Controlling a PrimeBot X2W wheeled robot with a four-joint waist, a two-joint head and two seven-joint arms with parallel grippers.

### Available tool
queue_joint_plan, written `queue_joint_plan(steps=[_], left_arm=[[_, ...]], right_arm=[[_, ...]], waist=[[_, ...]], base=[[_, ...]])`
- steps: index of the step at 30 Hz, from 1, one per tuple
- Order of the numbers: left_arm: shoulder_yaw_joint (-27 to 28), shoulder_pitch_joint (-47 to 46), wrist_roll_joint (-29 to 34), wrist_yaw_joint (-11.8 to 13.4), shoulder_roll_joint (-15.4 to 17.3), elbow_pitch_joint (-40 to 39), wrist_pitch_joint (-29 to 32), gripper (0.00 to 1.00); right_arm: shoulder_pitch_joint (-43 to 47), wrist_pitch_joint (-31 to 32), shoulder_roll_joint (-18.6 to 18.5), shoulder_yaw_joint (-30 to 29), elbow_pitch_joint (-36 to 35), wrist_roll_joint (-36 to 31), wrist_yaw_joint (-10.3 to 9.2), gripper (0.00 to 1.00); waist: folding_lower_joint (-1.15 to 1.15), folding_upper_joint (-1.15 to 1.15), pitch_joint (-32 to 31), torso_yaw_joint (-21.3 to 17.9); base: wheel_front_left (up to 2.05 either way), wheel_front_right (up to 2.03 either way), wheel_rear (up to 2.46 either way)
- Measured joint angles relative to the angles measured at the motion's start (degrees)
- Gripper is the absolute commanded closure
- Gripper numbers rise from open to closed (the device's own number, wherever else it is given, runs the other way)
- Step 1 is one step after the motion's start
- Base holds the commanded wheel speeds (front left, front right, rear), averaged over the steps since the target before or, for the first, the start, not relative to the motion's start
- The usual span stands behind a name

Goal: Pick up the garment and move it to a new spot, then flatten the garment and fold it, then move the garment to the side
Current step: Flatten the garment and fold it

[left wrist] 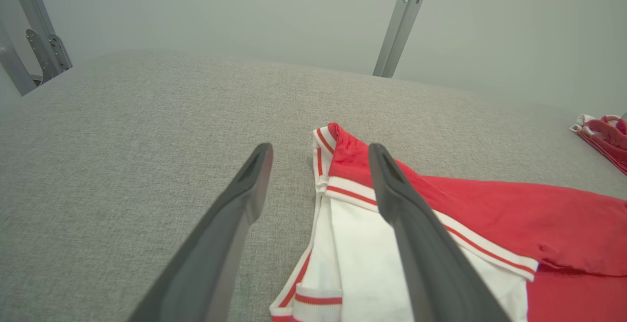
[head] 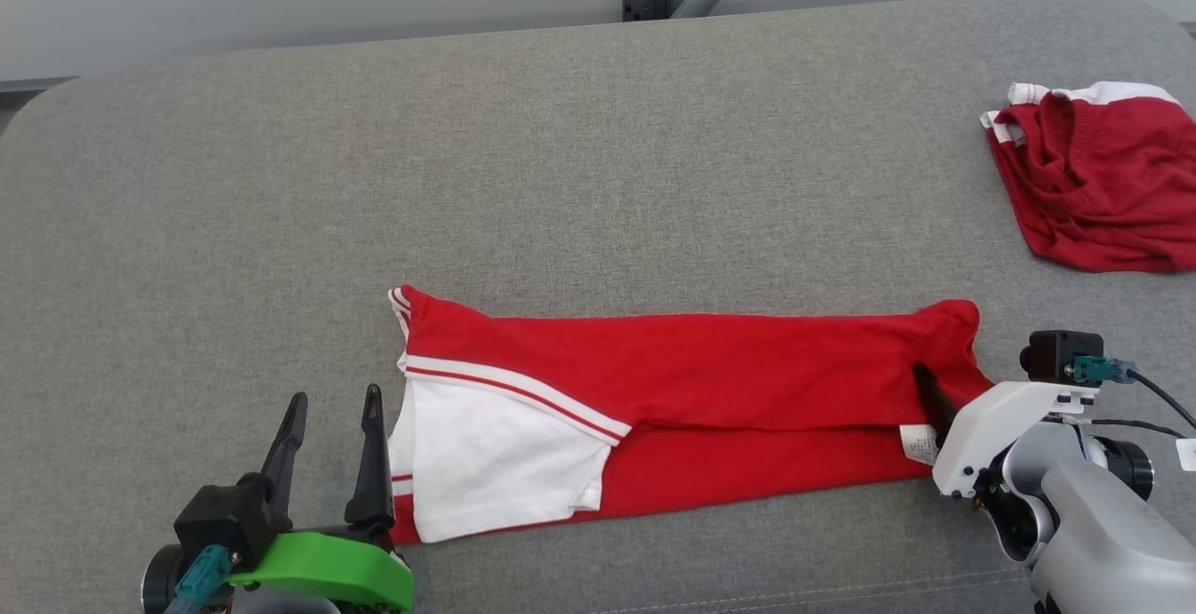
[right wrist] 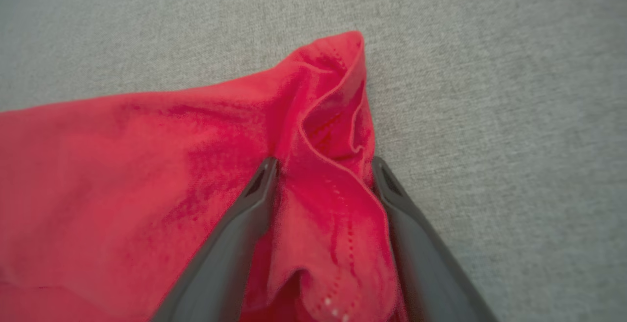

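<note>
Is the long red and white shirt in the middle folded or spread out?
Folded: the long red and white shirt lies as a narrow band, one red layer lapped lengthwise over another.

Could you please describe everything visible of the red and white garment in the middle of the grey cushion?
The garment is soft red cloth with a white sleeve panel with striped trim at its left end. It is folded lengthwise into a long band, lying flat on the grey cushion, a white label near its right end. The right gripper stands open astride the bunched right hem; the left gripper stands open beside the sleeve.
</note>
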Motion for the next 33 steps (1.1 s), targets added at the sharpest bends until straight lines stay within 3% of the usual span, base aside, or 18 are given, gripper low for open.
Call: queue_joint_plan(steps=[2, 12, 23, 33], left_arm=[[0.0, 0.0, 0.0, 0.0, 0.0, 0.1, 0.0, 0.0], [0.3, 0.3, 0.0, 0.0, -0.1, 0.0, 0.0, 0.0], [1.5, 1.3, 0.6, 0.4, -0.2, -0.9, 0.0, 0.0], [3.6, 2.4, 0.6, 0.7, 0.3, -1.1, 0.0, 0.0]], right_arm=[[-0.3, 0.6, -0.1, 0.7, 0.1, 1.0, 0.0, 1.0], [-0.6, -0.1, -2.0, 1.5, -2.3, 6.7, 0.04, 1.0], [1.0, 1.2, -10.5, -0.1, -6.2, 9.0, 0.09, 1.0], [5.7, 6.0, -8.4, 1.5, -20.0, 12.5, 0.04, 1.0]], waist=[[0.0, 0.0, -0.1, 0.2], [0.0, 0.0, -1.2, 0.1], [0.0, 0.0, -3.3, -1.5], [0.0, 0.0, -5.0, -2.2]], base=[[0.0, 0.0, 0.0], [0.0, 0.0, 0.0], [0.0, 0.0, 0.0], [0.0, 0.0, 0.0]])
